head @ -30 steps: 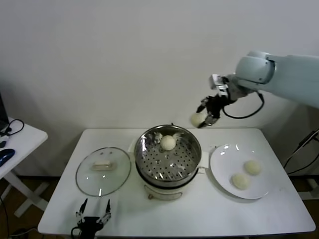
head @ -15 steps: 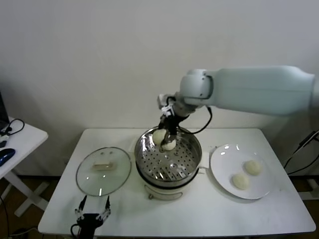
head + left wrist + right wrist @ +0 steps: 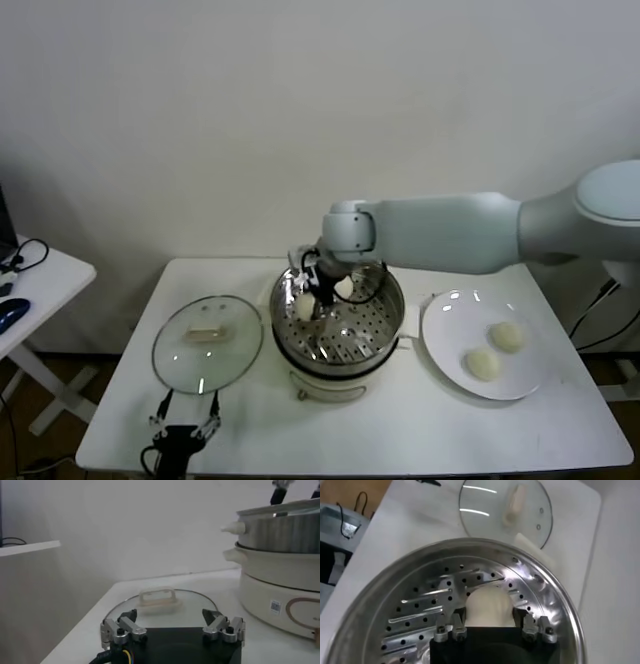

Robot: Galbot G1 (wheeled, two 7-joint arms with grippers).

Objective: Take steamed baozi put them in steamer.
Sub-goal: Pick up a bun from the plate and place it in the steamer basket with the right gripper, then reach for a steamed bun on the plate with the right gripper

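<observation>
Head view: the right gripper [image 3: 310,303] has swung from high above the table's far edge down into the steamer [image 3: 338,322], toward its left wall, and it still clasps a baozi [image 3: 304,307] between its fingers. A second baozi [image 3: 345,288] sits at the back of the perforated floor, unmoved. Two more [image 3: 484,364] lie on the plate [image 3: 445,345] to the steamer's right, as before. The right wrist view shows the held bun [image 3: 489,607] just above the holes, fingers [image 3: 450,628] on both sides. The left gripper [image 3: 184,432] waits at the near edge, jaws spread, by the glass lid [image 3: 207,343].
</observation>
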